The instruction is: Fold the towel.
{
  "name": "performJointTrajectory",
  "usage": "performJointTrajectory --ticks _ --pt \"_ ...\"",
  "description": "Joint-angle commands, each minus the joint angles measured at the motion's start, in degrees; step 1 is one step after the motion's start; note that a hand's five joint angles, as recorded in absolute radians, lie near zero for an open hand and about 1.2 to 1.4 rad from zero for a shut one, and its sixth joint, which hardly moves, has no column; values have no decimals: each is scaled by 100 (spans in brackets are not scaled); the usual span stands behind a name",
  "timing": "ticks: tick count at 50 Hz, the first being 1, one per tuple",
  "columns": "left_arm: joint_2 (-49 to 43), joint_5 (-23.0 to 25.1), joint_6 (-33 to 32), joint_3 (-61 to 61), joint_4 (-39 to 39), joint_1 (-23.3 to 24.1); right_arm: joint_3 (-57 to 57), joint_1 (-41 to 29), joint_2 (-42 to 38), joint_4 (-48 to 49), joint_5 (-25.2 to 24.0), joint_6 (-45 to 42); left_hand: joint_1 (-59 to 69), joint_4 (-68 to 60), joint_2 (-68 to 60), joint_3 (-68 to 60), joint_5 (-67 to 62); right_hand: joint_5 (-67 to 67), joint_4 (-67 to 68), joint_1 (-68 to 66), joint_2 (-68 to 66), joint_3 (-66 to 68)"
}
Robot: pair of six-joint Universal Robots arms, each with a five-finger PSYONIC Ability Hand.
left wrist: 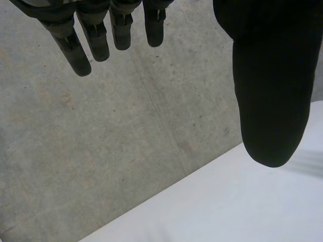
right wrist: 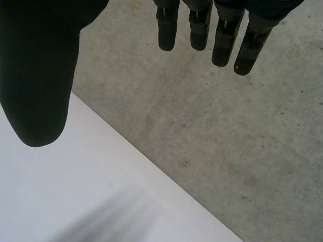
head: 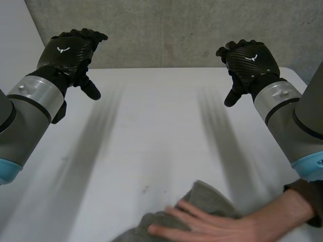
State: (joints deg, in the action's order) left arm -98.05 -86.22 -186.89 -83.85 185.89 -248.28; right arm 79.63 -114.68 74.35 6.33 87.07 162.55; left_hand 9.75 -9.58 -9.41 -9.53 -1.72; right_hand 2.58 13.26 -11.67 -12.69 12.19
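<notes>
A crumpled grey cloth towel (head: pixel 208 195) lies at the near edge of the flat white desk (head: pixel 151 131), right of the middle. A person's hand (head: pixel 207 224) reaches in from the right and lies on the towel. The robot's black left hand (head: pixel 68 50) hangs at the desk's far left and the black right hand (head: pixel 251 60) at its far right, both well apart from the towel. A grey concrete wall (head: pixel 166 30) stands behind the desk.

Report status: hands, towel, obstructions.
Open, empty, raised above the table: left hand, right hand. Bunched towel at near edge, unfolded. In the way: person's hand resting on it.
</notes>
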Motion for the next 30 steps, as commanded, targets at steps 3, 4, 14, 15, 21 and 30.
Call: performJointTrajectory --ticks 3,4,14,15,21,30 --pt "-4 0 -5 0 0 7 44 -1 1 -9 -190 -30 25 -42 -59 -47 172 -258 -326 167 269 -219" --pt "-4 0 -5 0 0 7 44 -1 1 -9 -190 -30 25 -42 -59 -47 172 -258 -326 167 269 -219" --pt "-12 0 -5 0 0 7 9 -10 1 -385 -671 -57 25 -42 -59 -47 172 -258 -326 167 269 -219" --pt "-12 0 -5 0 0 7 9 -10 1 -387 -674 -57 25 -42 -59 -47 172 -258 -326 167 269 -219" --pt "-39 0 -5 9 0 -1 -79 -1 -17 -1649 -2049 -302 25 -42 -59 -47 172 -258 -326 167 269 -219" --pt "-39 0 -5 9 0 -1 325 51 -174 -3565 -4424 -1575 25 -42 -59 -47 172 -258 -326 167 269 -219"
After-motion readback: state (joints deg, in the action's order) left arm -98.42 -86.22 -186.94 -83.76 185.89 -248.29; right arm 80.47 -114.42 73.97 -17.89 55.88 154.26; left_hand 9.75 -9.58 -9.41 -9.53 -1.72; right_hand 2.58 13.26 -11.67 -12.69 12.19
